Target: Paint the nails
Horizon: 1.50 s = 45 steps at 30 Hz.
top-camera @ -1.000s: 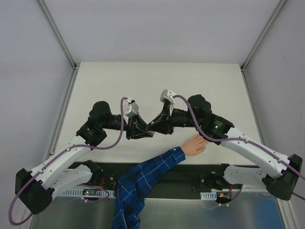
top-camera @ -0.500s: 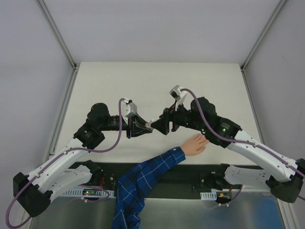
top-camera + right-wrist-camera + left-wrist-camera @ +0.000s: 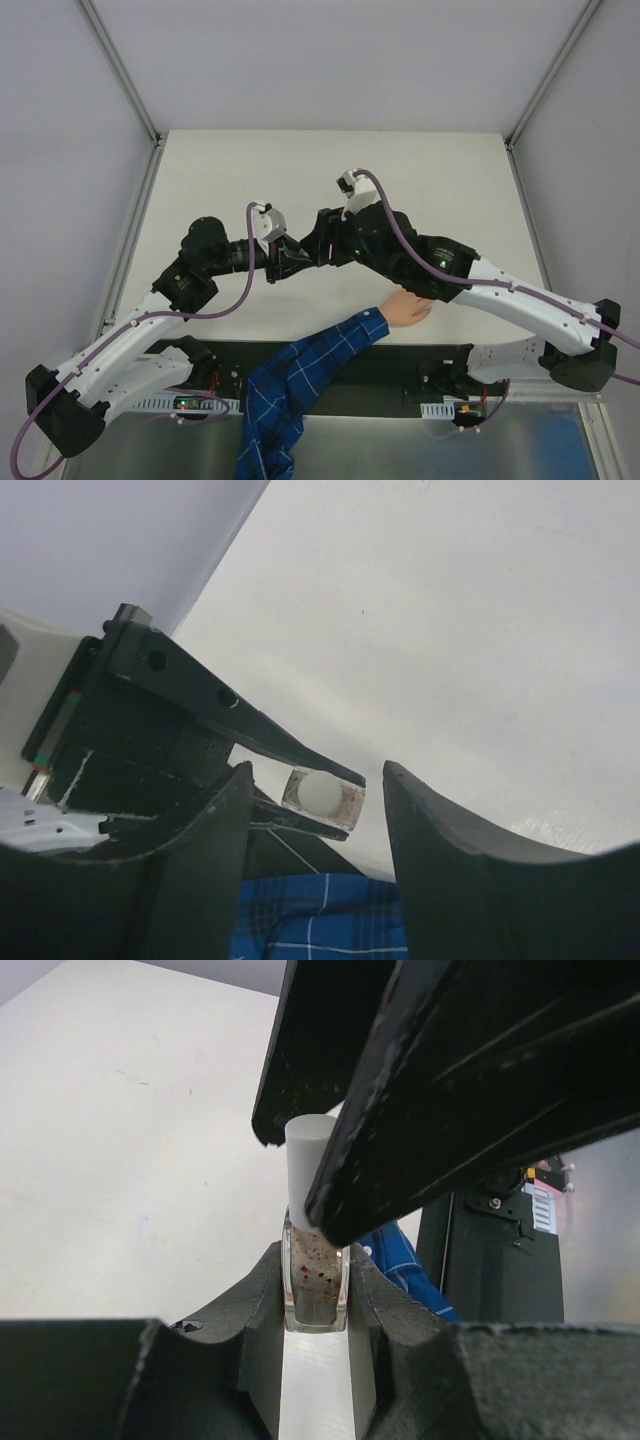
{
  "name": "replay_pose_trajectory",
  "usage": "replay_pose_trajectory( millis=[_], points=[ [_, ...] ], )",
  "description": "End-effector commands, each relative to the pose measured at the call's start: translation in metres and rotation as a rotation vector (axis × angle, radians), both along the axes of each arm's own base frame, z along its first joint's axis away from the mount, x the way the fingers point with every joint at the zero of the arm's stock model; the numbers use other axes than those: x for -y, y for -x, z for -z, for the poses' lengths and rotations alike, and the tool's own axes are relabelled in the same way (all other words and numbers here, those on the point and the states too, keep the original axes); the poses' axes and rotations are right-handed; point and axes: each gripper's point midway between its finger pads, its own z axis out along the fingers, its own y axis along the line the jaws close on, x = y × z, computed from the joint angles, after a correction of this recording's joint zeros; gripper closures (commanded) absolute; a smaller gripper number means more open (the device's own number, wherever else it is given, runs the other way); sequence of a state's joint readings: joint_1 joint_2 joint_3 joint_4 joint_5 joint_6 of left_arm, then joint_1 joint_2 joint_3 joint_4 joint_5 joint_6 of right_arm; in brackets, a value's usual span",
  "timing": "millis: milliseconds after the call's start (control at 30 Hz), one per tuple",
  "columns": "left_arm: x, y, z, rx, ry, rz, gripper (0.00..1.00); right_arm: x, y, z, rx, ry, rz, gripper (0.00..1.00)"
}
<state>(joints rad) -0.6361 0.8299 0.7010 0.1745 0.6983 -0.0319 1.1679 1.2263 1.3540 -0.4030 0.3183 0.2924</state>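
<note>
Since the earlier frame your right arm has turned and shifted a little over the middle of the bench, and its right pincer (image 3: pixel 312 250) now faces the left pincer (image 3: pixel 283 262) nose to nose, well above the surface.

Your left pincer is pinching a small glass polish bottle (image 3: pixel 316 1285) with speckled contents, its white cap (image 3: pixel 308 1165) pointing at the other arm. From the right wrist view the right pincer's fingers (image 3: pixel 195 865) are spread, with the bottle's cap end (image 3: pixel 322 795) framed between them; from the left wrist view those dark fingers flank the cap, one apparently just touching it, though you can't quite tell from this angle.

You're at the uncapping step: the bottle is held, the cap is on, and no brush is out. Next you'd want to centre the cap between the right fingers, press them together on it, then twist and draw the cap off along the bottle's axis while the left keeps firm.

The nails are on the pale hand (image 3: pixel 405 307) lying at the near edge of the bench, partly under your right forearm, blue plaid sleeve (image 3: pixel 300 385) trailing off the near side; they're too small to make out here.
</note>
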Motion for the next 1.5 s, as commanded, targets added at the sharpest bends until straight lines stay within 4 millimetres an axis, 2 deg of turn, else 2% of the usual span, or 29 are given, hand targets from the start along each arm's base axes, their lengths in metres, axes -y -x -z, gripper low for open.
replay_pose_trajectory(
  millis=[0,200,233,300,333,367,433,467,500,533,567,600,667,767,867,900,967,1000,1033,1067,1100,1167,1200,1233,1267,1300,1367,1433,1467],
  points=[
    [-0.001,-0.002,-0.026,0.092,0.046,-0.023,1.00,0.004,-0.012,-0.007,0.011,0.014,0.120,0.46],
    [-0.001,-0.001,-0.028,0.088,0.051,-0.016,1.00,-0.003,-0.012,0.005,0.000,0.028,0.105,0.66],
    [0.000,0.002,-0.030,0.091,0.054,-0.002,1.00,-0.003,-0.011,0.006,0.004,0.033,0.099,0.76],
    [0.002,0.006,-0.029,0.086,0.056,0.026,1.00,-0.002,-0.010,0.008,0.030,0.054,0.072,0.85],
    [0.003,0.013,-0.030,0.083,0.060,0.067,1.00,-0.002,-0.010,0.008,0.045,0.061,0.056,0.96],
    [0.005,0.019,-0.031,0.079,0.067,0.104,1.00,0.001,-0.011,0.004,0.088,0.079,0.026,0.99],
    [0.008,0.031,-0.036,0.087,0.091,0.185,1.00,0.001,-0.006,0.012,0.119,0.100,-0.071,0.99],
    [0.009,0.046,-0.038,0.069,0.104,0.270,1.00,-0.001,-0.004,-0.003,0.164,0.046,-0.123,0.99],
    [0.010,0.052,-0.044,0.094,0.130,0.314,1.00,-0.009,0.013,0.014,0.180,0.047,-0.352,1.00],
    [0.009,0.061,-0.044,0.092,0.137,0.364,1.00,-0.021,0.028,-0.005,0.248,-0.067,-0.516,1.00],
    [0.008,0.074,-0.043,0.069,0.141,0.444,1.00,-0.022,0.086,-0.012,0.251,-0.185,-0.898,0.99],
    [0.006,0.081,-0.045,0.072,0.144,0.488,1.00,-0.015,0.084,-0.004,0.288,-0.192,-0.976,1.00],
    [0.006,0.086,-0.045,0.055,0.144,0.531,1.00,-0.011,0.078,0.000,0.246,-0.195,-1.009,1.00],
    [0.009,0.079,-0.039,0.035,0.127,0.504,1.00,-0.014,0.058,0.006,0.203,-0.180,-0.957,1.00],
    [0.011,0.070,-0.036,0.036,0.112,0.450,1.00,-0.014,0.049,0.005,0.201,-0.176,-0.892,1.00],
    [0.012,0.063,-0.036,0.041,0.110,0.408,1.00,-0.014,0.047,0.004,0.201,-0.176,-0.874,0.98],
    [0.011,0.057,-0.034,0.056,0.098,0.357,1.00,-0.011,0.038,0.000,0.182,-0.173,-0.782,0.82],
    [0.011,0.053,-0.034,0.063,0.095,0.335,1.00,-0.010,0.035,-0.001,0.174,-0.170,-0.744,0.65],
    [0.011,0.047,-0.033,0.072,0.092,0.297,1.00,-0.005,0.031,-0.001,0.156,-0.161,-0.692,0.57],
    [0.010,0.045,-0.034,0.076,0.091,0.280,1.00,-0.002,0.020,-0.002,0.139,-0.154,-0.603,0.53],
    [0.010,0.043,-0.033,0.074,0.088,0.270,1.00,0.000,0.017,-0.002,0.116,-0.153,-0.558,0.43],
    [0.009,0.037,-0.034,0.080,0.086,0.227,1.00,0.009,0.008,0.000,0.080,-0.127,-0.438,0.36],
    [0.009,0.035,-0.032,0.074,0.079,0.213,1.00,0.009,0.014,-0.006,0.084,-0.130,-0.432,0.32],
    [0.009,0.033,-0.032,0.083,0.075,0.201,1.00,0.013,0.015,-0.003,0.064,-0.103,-0.400,0.27],
    [0.008,0.028,-0.032,0.084,0.073,0.171,1.00,0.020,0.006,-0.006,0.076,-0.085,-0.315,0.24],
    [0.007,0.026,-0.031,0.079,0.069,0.154,1.00,0.020,0.012,-0.013,0.081,-0.086,-0.307,0.23],
    [0.006,0.018,-0.031,0.090,0.063,0.110,1.00,0.026,0.011,-0.014,0.078,-0.064,-0.246,0.23],
    [0.004,0.013,-0.029,0.091,0.057,0.078,1.00,0.024,0.020,-0.019,0.068,-0.070,-0.240,0.23],
    [0.003,0.012,-0.030,0.093,0.056,0.064,1.00,0.028,0.012,-0.020,0.076,-0.052,-0.176,0.24]
  ],
)
